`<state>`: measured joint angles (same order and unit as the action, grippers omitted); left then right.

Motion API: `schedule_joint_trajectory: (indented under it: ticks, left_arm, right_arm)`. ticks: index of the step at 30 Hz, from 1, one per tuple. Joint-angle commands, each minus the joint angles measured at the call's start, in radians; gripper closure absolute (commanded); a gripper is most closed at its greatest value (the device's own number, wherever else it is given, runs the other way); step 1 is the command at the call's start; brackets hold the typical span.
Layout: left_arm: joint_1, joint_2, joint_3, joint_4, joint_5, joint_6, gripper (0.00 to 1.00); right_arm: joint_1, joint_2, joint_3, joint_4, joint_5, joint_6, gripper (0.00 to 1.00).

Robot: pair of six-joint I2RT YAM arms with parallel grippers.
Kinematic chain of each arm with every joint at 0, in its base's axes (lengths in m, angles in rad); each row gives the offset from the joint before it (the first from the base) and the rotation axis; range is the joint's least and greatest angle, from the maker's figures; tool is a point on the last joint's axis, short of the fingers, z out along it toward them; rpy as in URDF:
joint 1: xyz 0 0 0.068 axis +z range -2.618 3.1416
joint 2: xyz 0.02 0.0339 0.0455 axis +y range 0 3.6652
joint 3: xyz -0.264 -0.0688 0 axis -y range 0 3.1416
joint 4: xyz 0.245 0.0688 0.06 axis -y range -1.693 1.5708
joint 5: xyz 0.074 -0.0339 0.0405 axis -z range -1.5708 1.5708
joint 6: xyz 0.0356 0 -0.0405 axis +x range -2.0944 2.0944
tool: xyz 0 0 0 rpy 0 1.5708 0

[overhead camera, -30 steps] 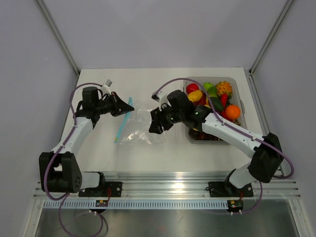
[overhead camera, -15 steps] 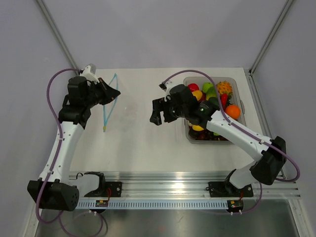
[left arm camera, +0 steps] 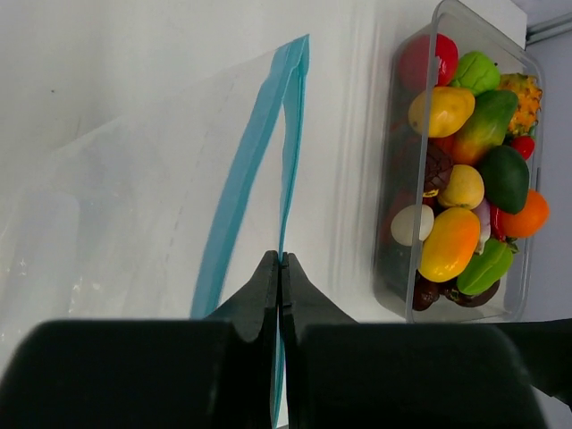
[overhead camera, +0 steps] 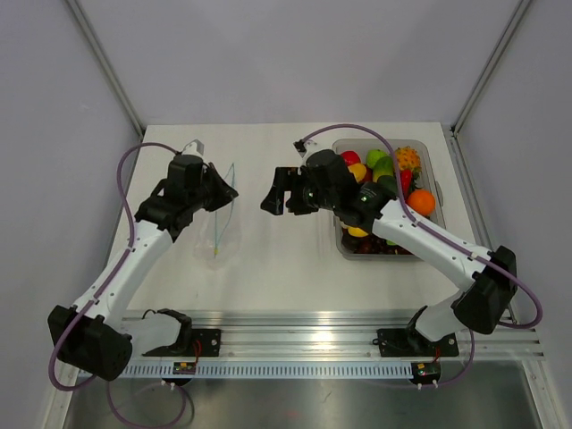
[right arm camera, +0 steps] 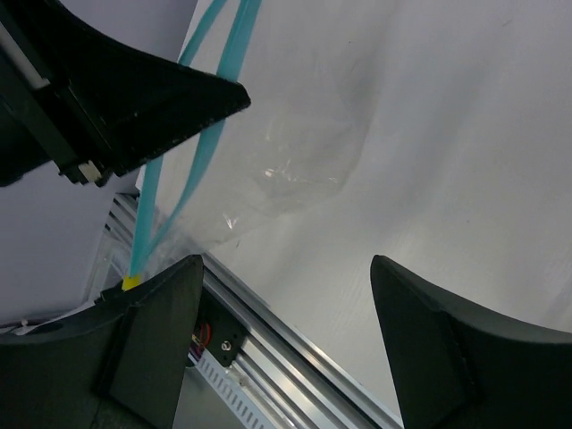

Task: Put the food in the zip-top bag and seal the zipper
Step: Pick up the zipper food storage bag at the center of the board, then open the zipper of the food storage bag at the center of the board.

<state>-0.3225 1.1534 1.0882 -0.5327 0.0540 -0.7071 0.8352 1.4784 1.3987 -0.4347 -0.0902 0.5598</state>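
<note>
My left gripper (overhead camera: 225, 189) is shut on the blue zipper (left arm camera: 288, 170) of the clear zip-top bag (left arm camera: 116, 214) and holds it lifted above the table; the bag hangs from it in the top view (overhead camera: 221, 228). My right gripper (overhead camera: 275, 191) is open and empty, raised to the right of the bag. The right wrist view shows the bag (right arm camera: 295, 152) and its blue strip (right arm camera: 192, 170) beyond my open fingers (right arm camera: 152, 349). The food (overhead camera: 384, 183), red, yellow, orange and green toy fruits, lies in a rigid clear tub (overhead camera: 435, 192) at the right, also in the left wrist view (left arm camera: 465, 170).
The tub (left arm camera: 398, 268) stands along the table's right side. An aluminium rail (overhead camera: 304, 326) runs along the near edge, with both arm bases on it. Grey walls close in the back and sides.
My left gripper has swung down and to the right with the bag's zipper in it. My right gripper has shifted slightly up and left, still open.
</note>
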Motion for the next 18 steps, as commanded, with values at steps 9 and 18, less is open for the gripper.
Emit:
schedule_joint_trajectory:
  ticks: [9, 18]
  left_arm:
    - [-0.076, 0.020, -0.083, 0.155, 0.007, -0.029, 1.00]
    - [-0.078, 0.019, -0.109, 0.181, 0.075, 0.001, 1.00]
  right_arm:
    - [0.010, 0.141, 0.163, -0.011, 0.081, 0.212, 0.21]
    - [0.012, 0.275, 0.253, -0.047, 0.066, 0.233, 0.32]
